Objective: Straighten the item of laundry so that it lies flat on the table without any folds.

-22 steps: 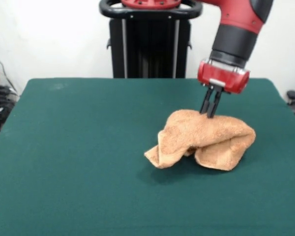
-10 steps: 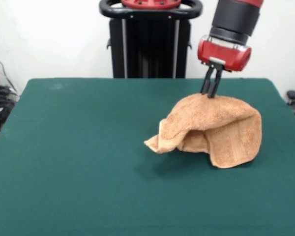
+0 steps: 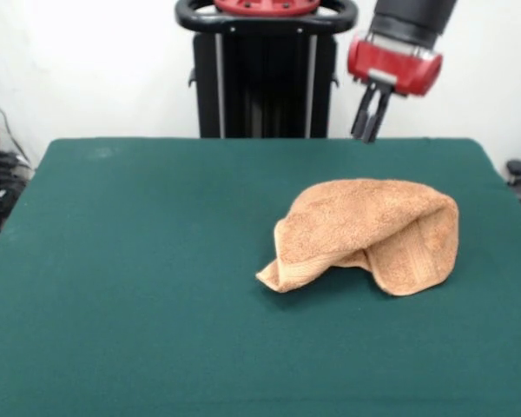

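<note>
We see the gripper (image 3: 368, 137) hanging in the air well above the table (image 3: 139, 261), its two dark fingers (image 3: 363, 113) drawn close together with only a narrow slit between them and nothing held. The fingers point down and lean slightly to one side beneath the red wrist housing (image 3: 394, 65).

Below the fingers, and clearly apart from them, the towel (image 3: 369, 233) lies on the green cloth as a rumpled mound. It is not flat: we see the upper layer arching over like a hood, with the cloth doubled under itself along the front. Lower and to the left of the fingers in the picture, one corner of the towel sticks out in a thick folded lip with a woven band showing along its edge. Lower and to the right of the fingers, a rounded flap of towel curls down onto the table. A dark shadowed hollow sits between the lip and the flap.

Behind the fingers stands the black pedestal (image 3: 265, 82) against a pale wall (image 3: 87, 69).
</note>
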